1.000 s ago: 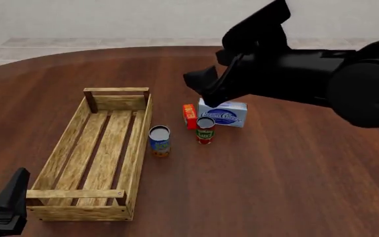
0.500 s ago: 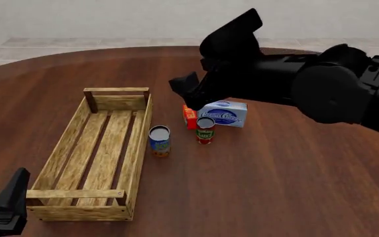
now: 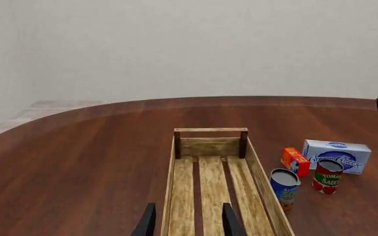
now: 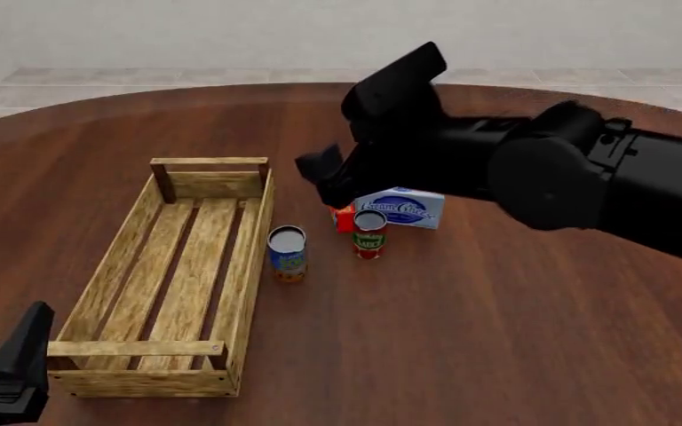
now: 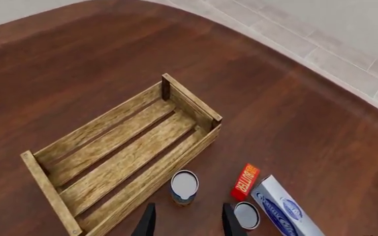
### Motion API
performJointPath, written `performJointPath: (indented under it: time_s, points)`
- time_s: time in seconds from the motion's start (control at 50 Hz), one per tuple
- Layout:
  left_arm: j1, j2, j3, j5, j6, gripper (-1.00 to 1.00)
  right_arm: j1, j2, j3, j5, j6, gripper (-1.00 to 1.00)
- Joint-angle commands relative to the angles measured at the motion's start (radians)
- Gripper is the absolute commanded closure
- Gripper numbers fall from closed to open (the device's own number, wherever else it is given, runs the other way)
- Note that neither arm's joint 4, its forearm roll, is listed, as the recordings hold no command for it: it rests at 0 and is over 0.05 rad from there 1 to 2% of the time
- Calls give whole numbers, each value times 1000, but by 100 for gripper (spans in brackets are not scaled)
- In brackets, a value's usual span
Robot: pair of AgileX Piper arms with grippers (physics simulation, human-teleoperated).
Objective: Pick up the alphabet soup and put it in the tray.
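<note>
The alphabet soup (image 4: 287,253), a blue-labelled can with an orange lower band, stands upright on the table just right of the tray (image 4: 253,257), a long light-wood slatted crate with nothing in it. My right gripper (image 4: 321,175) hovers open above the table, behind and slightly right of the can, touching nothing. In the right wrist view the soup (image 5: 184,187) stands just beyond the open gripper (image 5: 187,223), beside the tray (image 5: 190,100). My left gripper (image 4: 15,364) is open at the tray's near left corner. The left wrist view shows the left gripper (image 3: 187,223), tray (image 3: 210,131) and soup (image 3: 284,186).
A red-and-green tomato sauce can (image 4: 369,233) stands right of the soup. Behind it are a small orange box (image 4: 340,216) and a white-and-blue cream cheese box (image 4: 403,207), partly under my right arm. Dark wooden table all around.
My right arm has swung left and lower, bringing its gripper from above the cream cheese box toward the space behind the soup can. The left arm and all objects have stayed put.
</note>
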Motion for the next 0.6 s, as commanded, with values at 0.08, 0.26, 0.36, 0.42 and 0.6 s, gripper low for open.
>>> performJointPath:
  time_s: [0.08, 0.26, 0.36, 0.42, 0.6]
  points:
    - [1, -3, 1, 1, 0, -100, -9, 29, 3, -25, 14, -100]
    - [1, -3, 1, 1, 0, -100, -17, 59, -10, -36, 15, -100]
    - [1, -3, 1, 1, 0, -100, -21, 71, -14, -44, 21, -100]
    - [1, -3, 1, 1, 0, -100, -23, 82, -12, -53, 26, -100]
    - [1, -3, 1, 1, 0, -100, -32, 114, -17, -74, 32, -100]
